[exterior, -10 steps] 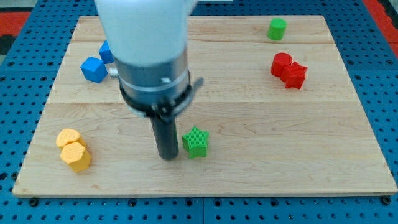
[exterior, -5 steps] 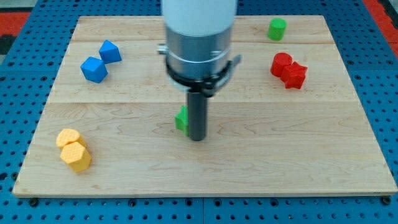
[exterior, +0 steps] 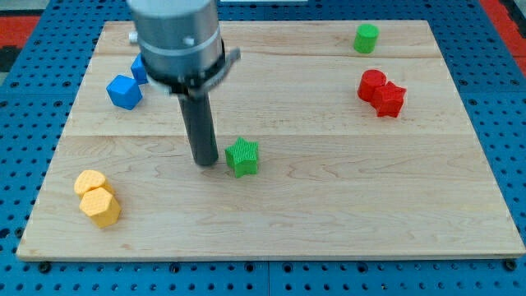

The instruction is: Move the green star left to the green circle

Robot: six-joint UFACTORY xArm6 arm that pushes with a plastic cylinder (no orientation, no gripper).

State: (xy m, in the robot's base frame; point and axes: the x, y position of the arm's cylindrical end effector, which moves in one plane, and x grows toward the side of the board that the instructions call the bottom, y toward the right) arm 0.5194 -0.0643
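Note:
The green star [exterior: 242, 156] lies near the middle of the wooden board [exterior: 329, 205]. The green circle [exterior: 366, 38] stands far off at the view's top right. My tip [exterior: 204, 161] rests on the board just to the view's left of the green star, with a small gap between them. The arm's body above the tip hides part of the board and part of one blue block.
Two blue blocks [exterior: 125, 90] sit at the view's upper left, one partly hidden by the arm. Two red blocks [exterior: 381, 91] touch at the view's right. Two yellow blocks [exterior: 97, 197] sit at the lower left.
The green star has moved up and to the view's left from its first spot. My tip swung from its left to its right, and now stands at its left again.

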